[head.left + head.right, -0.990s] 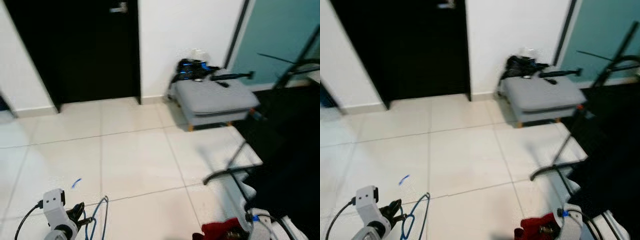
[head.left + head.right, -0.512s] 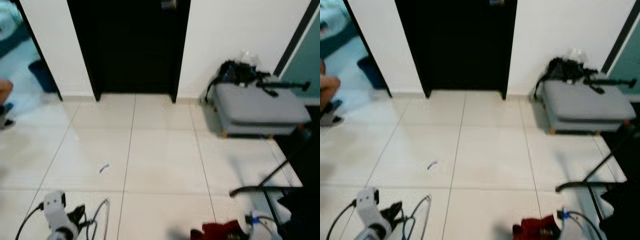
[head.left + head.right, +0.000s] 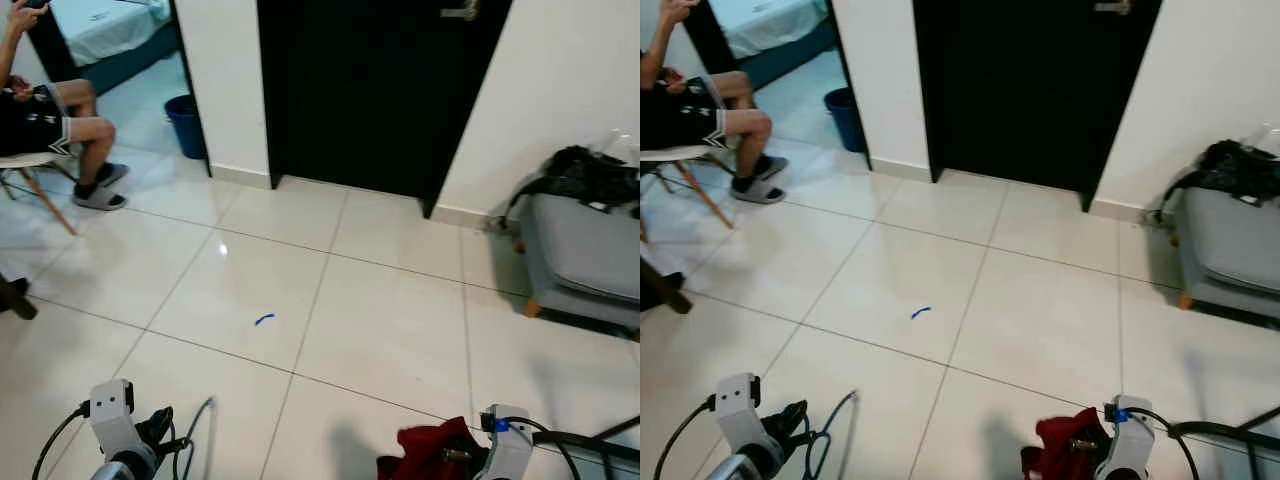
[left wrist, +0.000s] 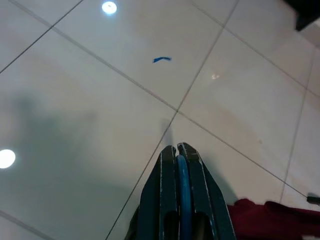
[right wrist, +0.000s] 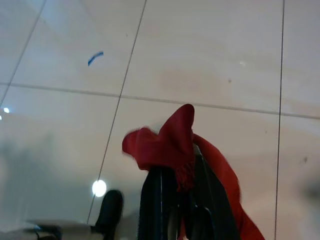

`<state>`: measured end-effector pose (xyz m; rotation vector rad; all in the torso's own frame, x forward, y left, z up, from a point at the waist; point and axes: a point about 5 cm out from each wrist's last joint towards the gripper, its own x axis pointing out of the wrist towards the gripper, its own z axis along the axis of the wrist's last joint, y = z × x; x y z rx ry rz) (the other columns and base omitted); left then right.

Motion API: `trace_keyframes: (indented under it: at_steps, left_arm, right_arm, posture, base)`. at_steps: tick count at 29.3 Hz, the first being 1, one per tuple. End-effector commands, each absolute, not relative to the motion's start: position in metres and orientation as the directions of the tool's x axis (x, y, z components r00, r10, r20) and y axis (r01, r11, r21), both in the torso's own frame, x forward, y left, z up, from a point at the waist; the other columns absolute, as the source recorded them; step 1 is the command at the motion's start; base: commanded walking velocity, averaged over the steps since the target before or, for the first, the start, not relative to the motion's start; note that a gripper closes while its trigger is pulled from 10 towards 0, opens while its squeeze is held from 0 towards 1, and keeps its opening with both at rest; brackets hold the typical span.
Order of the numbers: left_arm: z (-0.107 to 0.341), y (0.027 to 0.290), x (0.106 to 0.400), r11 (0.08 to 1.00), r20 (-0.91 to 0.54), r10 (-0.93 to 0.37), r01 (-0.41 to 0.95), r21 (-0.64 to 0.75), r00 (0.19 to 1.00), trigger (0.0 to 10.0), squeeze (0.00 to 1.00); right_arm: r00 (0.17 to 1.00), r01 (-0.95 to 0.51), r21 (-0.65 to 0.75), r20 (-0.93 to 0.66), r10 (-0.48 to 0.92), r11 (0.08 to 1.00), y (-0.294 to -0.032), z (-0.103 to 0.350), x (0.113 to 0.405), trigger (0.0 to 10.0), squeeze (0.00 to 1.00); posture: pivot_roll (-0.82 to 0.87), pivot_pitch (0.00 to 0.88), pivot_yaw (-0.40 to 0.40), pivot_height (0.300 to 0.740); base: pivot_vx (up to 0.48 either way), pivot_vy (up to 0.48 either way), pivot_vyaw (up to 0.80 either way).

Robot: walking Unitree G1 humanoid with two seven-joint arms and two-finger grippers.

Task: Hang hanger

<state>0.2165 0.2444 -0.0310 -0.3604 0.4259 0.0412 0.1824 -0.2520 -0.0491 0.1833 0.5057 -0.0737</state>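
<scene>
Left gripper (image 4: pixel 179 150) jaws clamped on blue hanger (image 3: pixel 190 440), right gripper (image 5: pixel 180 172) jaws pinching red cloth (image 5: pixel 170 140) (above tiled floor (image 3: pixel 380 330))

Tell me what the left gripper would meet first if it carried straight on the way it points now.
Probably the white tiled floor. The left gripper, shut on the blue hanger, points forward and down at bare tile. The small blue scrap lies farther ahead, slightly off that line; depth is unclear.
</scene>
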Motion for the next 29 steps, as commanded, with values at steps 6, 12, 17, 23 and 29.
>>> trace_keyframes:
  at_steps: [6,12,17,23,29]
  left_arm:
    - [-0.034,0.243,0.213,0.936,-0.424,-0.054,-0.103,-0.337,0.904,10.0,0.0]
    - [-0.034,0.242,0.213,0.937,-0.421,-0.064,-0.09,-0.337,0.905,10.0,0.0]
    - [-0.033,0.242,0.213,0.94,-0.414,-0.072,-0.077,-0.333,0.907,10.0,0.0]
    - [-0.032,0.24,0.213,0.94,-0.403,-0.092,-0.054,-0.337,0.911,10.0,0.0]
    - [-0.029,0.239,0.215,0.948,-0.383,-0.099,-0.029,-0.316,0.918,10.0,0.0]
  right_arm:
    - [0.897,0.101,0.155,-0.442,-0.022,0.983,-0.249,-0.044,0.185,10.0,0.0]
    - [0.907,0.092,0.154,-0.42,-0.019,0.984,-0.248,-0.04,0.187,10.0,0.0]
    - [0.915,0.086,0.155,-0.402,-0.016,0.984,-0.246,-0.037,0.188,10.0,0.0]
    - [0.922,0.078,0.16,-0.387,-0.01,0.984,-0.243,-0.033,0.189,10.0,0.0]
    - [0.925,0.097,0.145,-0.379,-0.035,0.985,-0.244,-0.029,0.193,10.0,0.0]
  posture:
    - [0.08,0.132,-0.03,0.74]
    - [0.08,0.133,-0.031,0.74]
    - [0.08,0.132,-0.031,0.74]
    - [0.08,0.132,-0.031,0.74]
    - [0.09,0.118,-0.037,0.74]
  base:
    - [0.0,0.0,0.76]
    - [0.0,0.0,0.76]
    - [0.0,0.0,0.76]
    - [0.049,0.0,0.73]
    - [0.401,0.0,0.0]
